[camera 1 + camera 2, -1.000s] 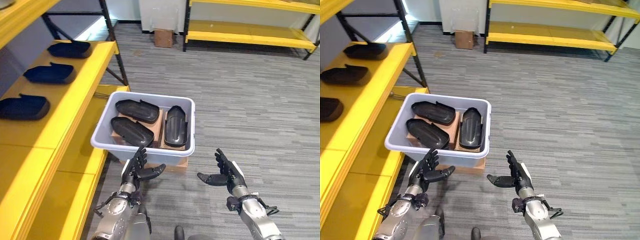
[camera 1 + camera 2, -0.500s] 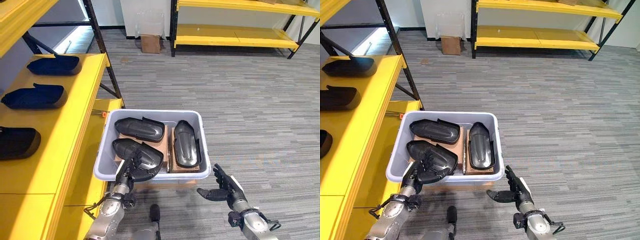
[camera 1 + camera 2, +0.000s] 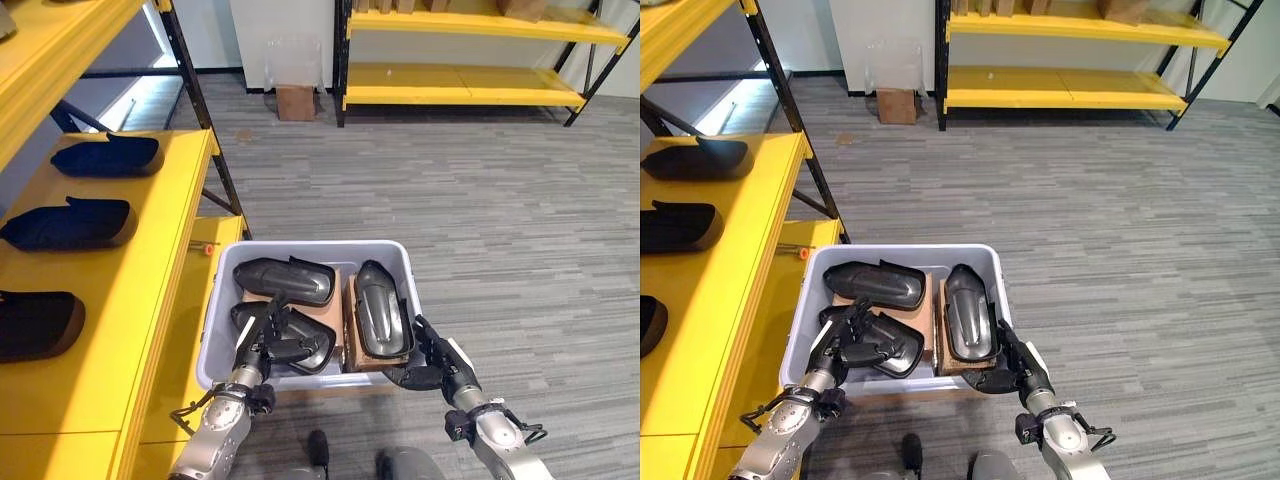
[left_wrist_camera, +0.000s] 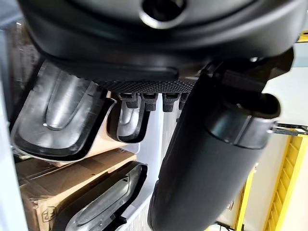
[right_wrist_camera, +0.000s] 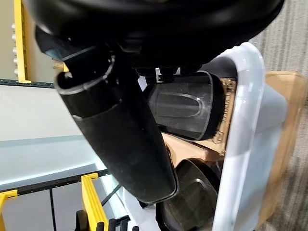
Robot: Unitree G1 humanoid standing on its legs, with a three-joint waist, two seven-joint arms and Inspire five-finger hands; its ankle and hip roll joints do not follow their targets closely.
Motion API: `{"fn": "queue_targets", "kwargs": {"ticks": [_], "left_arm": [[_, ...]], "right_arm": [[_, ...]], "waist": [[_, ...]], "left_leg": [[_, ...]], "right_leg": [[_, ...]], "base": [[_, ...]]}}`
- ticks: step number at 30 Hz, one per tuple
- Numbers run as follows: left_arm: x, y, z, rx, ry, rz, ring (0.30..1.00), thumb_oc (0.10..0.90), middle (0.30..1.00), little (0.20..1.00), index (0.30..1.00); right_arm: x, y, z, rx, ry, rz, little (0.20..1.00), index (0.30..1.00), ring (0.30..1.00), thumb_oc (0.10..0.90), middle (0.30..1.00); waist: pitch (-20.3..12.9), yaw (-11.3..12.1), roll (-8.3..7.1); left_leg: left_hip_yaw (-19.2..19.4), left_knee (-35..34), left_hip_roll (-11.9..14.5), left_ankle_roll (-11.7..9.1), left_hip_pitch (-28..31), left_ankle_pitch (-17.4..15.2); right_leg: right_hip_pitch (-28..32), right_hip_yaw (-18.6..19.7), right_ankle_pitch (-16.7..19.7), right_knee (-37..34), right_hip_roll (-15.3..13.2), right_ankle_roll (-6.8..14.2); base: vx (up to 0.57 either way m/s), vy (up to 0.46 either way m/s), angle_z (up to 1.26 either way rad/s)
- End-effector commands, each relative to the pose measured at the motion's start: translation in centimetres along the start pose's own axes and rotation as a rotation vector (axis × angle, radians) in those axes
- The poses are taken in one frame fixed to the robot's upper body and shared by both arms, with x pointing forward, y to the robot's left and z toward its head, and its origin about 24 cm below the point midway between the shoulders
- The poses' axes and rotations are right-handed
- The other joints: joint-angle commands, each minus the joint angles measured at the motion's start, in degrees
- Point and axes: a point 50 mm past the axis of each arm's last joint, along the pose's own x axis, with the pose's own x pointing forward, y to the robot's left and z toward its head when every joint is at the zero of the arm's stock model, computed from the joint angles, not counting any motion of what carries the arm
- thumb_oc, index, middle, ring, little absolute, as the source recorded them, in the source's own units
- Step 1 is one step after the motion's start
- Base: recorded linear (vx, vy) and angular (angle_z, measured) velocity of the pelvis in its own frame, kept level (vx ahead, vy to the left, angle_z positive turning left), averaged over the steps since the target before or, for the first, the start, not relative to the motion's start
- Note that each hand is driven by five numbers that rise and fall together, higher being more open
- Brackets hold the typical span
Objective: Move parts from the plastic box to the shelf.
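Note:
A pale grey plastic box (image 3: pixel 312 248) stands on a cardboard box beside the yellow shelf (image 3: pixel 150 260). It holds three black moulded parts on cardboard: one at the far left (image 3: pixel 288 279), one at the near left (image 3: pixel 305 347) and one on the right (image 3: pixel 382 320). My left hand (image 3: pixel 262 336) is open, its fingers straight over the near-left part, whose hollow side (image 4: pixel 62 120) lies past the fingers in the left wrist view. My right hand (image 3: pixel 436 362) is open at the box's near right corner, thumb towards the right part (image 5: pixel 185 108) inside the box wall (image 5: pixel 245 144).
Three more black parts (image 3: pixel 107 155) (image 3: pixel 70 223) (image 3: pixel 35 325) lie in a row on the yellow shelf at the left. A black shelf post (image 3: pixel 205 120) rises behind the box. A second yellow rack (image 3: pixel 460 80) and a small cardboard box (image 3: pixel 294 101) stand at the far wall.
The camera has moved closer to the box. Both hands have gone forward: the left from the box's front wall to over the near-left part, the right up to the near right corner.

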Motion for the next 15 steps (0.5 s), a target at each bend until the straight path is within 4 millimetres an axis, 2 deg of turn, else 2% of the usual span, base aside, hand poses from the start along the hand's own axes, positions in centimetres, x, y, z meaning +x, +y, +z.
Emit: {"fn": "queue_targets", "kwargs": {"ticks": [1,4,11,13,15], "left_arm": [[1.0,-1.3,4.5,0.003,-0.235,-0.081,1.0,0.9,1.0,1.0,1.0],[0.6,-1.5,3.9,-0.011,-0.222,-0.083,1.0,0.9,1.0,1.0,1.0],[0.5,-1.5,3.7,-0.02,-0.211,-0.079,1.0,0.9,1.0,1.0,1.0],[0.5,-1.4,3.8,-0.02,-0.213,-0.074,1.0,0.9,1.0,1.0,1.0],[0.7,-1.6,3.9,-0.025,-0.216,-0.077,1.0,0.9,1.0,1.0,1.0]], "right_arm": [[0.6,-0.5,4.2,-0.048,-0.211,0.012,1.0,1.0,1.0,0.9,1.0],[0.1,-1.3,3.7,-0.059,-0.195,-0.014,1.0,1.0,1.0,0.9,1.0],[-0.1,-1.4,3.5,-0.057,-0.184,-0.013,1.0,1.0,1.0,0.9,1.0],[-0.1,-1.6,3.6,-0.054,-0.188,-0.018,1.0,1.0,1.0,0.9,1.0],[0.1,-1.7,3.9,-0.058,-0.199,-0.021,1.0,1.0,1.0,0.9,1.0]], "waist": [[-1.65,-0.78,-1.08],[-4.06,-0.08,-1.24],[-4.56,-0.17,-1.27],[-4.09,-0.23,-1.55],[-2.94,-0.16,-2.36]], "left_leg": [[0.01,2.27,1.75,-4.42,4.62,-6.9],[0.61,-0.04,1.87,-5.45,6.18,-6.43],[0.7,-0.36,2.56,-6.55,7.12,-6.51],[0.74,2.02,3.06,-7.26,6.16,-7.08],[0.89,7.68,3.61,-8.33,3.18,-7.78]], "right_leg": [[8.51,2.48,5.95,-10.44,3.11,0.28],[13.79,1.35,7.03,-17.53,3.6,-0.63],[16.01,0.88,6.71,-19.23,3.88,-1.25],[15.98,0.81,6.5,-19.07,3.89,-1.63],[15.94,0.29,6.5,-19.17,3.46,-2.07]], "base": [[0.1,-0.076,0.32],[0.13,-0.092,0.06],[0.03,-0.06,0.02],[-0.02,-0.079,0.06],[-0.1,-0.092,0.11]]}}
